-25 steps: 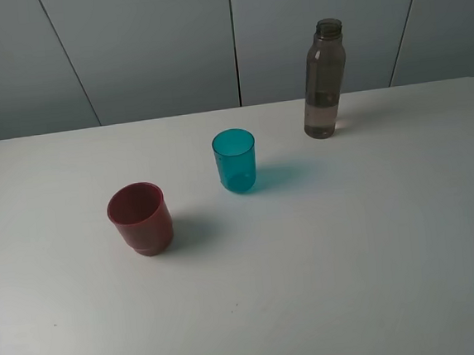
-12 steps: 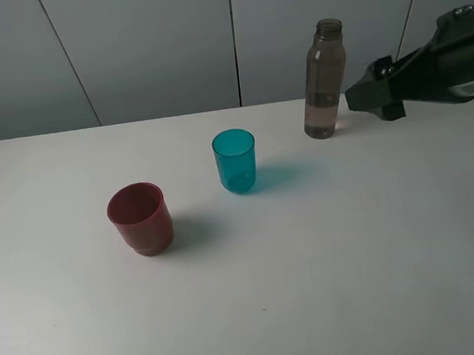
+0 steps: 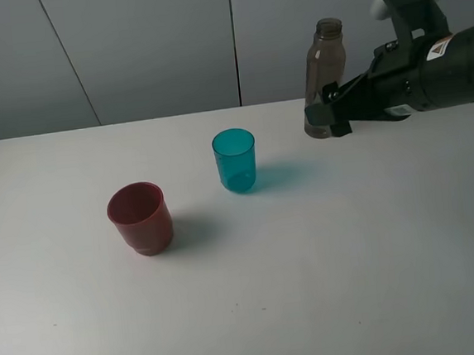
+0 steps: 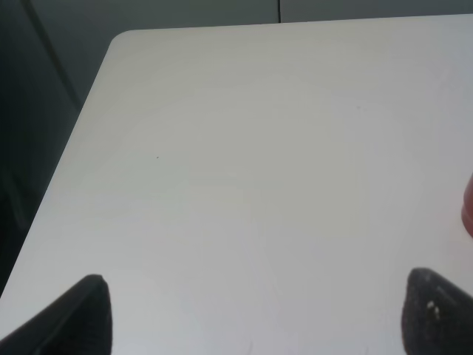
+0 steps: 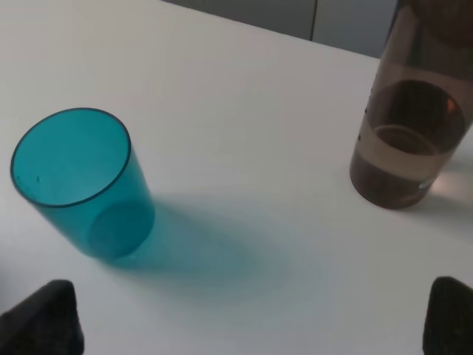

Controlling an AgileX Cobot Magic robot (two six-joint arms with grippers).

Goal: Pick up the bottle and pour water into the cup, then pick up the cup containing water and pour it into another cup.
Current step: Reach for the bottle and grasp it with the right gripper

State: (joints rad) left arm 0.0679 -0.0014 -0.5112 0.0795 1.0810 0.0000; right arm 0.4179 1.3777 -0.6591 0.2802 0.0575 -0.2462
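High view: nothing done yet. Bottle [image 3: 324, 74] stands upright at the far side of the worktop [image 3: 376, 248], my right hand [image 3: 330, 120] in the air short of it, not gripping. Teal cup [image 3: 235, 161] mid-worktop, red cup [image 3: 141, 219] further left, both upright.
Left wrist: left hand [image 4: 259, 314] spread wide, holding nothing, over the worktop.
Right wrist: right hand fingers wide apart. Bottle holds water low down, teal cup looks empty. Both pours left.

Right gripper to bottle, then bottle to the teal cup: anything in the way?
Nothing visible. Only bare table lies between the open right gripper and the bottle, and between the bottle and the cup. The red cup stands farther left in the high view, off that line.
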